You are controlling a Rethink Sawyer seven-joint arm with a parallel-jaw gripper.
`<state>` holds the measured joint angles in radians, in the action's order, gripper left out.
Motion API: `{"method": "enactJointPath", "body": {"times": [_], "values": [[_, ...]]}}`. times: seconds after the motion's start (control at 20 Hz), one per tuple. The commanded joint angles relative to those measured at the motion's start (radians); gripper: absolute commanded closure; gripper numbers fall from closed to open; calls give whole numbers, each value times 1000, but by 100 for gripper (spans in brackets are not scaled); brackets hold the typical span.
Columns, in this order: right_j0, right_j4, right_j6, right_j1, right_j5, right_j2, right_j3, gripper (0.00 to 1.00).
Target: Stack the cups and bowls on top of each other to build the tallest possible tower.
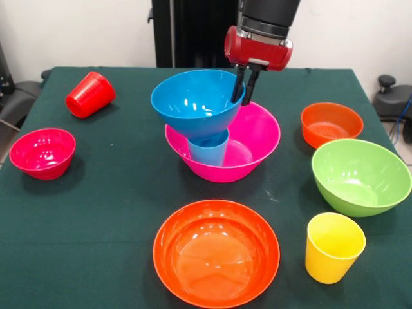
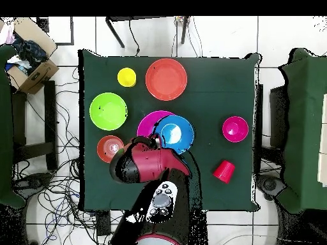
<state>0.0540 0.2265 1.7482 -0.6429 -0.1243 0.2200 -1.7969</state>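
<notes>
- Plastic throughout: the cups and bowls look light, rigid, glossy and likely slippery, so a pinch over a thin rim seems the surest hold.
- The gripper has its 2 dark fingers closed over the rim of the large blue bowl, 1 inside and 1 outside.
- That bowl tilts on the light blue cup, which stands upright inside the large pink bowl, near the middle of the table; this is the tower.
- Bowls visible, 6: pink, blue, large orange, green, small orange, small red.
- Cups, 3: light blue, yellow upright, red on its side.
</notes>
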Motion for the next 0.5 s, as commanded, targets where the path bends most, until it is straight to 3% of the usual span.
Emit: {"method": "enactJointPath", "body": {"times": [0.05, 0.5], "values": [[1, -16, 134, 22, 15, -59, 55, 100], [-8, -25, 142, 22, 25, -86, 46, 100]]}}
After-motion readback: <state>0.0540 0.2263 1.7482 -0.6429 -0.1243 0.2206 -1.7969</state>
